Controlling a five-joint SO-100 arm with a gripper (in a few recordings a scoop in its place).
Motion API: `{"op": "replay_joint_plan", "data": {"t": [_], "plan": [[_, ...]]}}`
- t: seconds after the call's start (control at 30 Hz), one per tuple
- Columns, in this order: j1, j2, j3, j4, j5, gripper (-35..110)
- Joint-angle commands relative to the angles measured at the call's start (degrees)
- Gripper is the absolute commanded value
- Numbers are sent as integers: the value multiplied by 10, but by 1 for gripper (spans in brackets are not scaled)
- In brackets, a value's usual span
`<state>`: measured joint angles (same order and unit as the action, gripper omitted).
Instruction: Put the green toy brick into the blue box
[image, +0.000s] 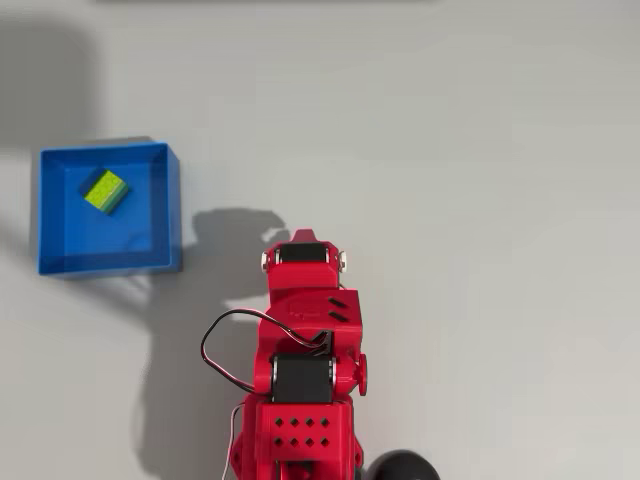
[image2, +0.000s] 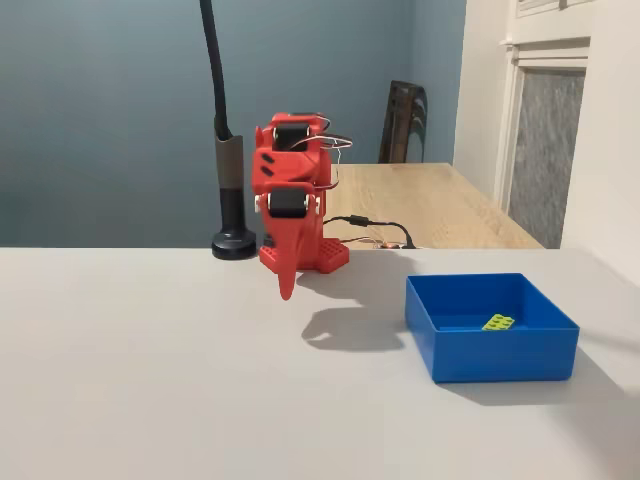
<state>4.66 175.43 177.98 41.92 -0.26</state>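
On the grey tabletop (image2: 150, 380) the blue box (image2: 495, 355) sits nearest, the green toy brick (image2: 497, 322) lying on its floor. Farther back, well apart, my fingers (image2: 287, 285) hang pointing down, pressed together, gripping nothing.

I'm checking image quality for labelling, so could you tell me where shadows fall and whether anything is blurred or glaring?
Overhead view: the red arm casts a soft dark shadow leftwards on the table, reaching the blue box; the green toy brick stays sharp and evenly lit. Fixed view: the gripper throws a shadow beside the box, no glare, background slightly soft.
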Motion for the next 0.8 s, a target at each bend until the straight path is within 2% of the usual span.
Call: {"op": "replay_joint_plan", "data": {"t": [0.0, 0.37, 0.77], "plan": [[12, 33, 7, 1, 8, 0], [13, 99, 15, 62, 15, 0], [14, 109, 15, 62, 11, 0]]}}
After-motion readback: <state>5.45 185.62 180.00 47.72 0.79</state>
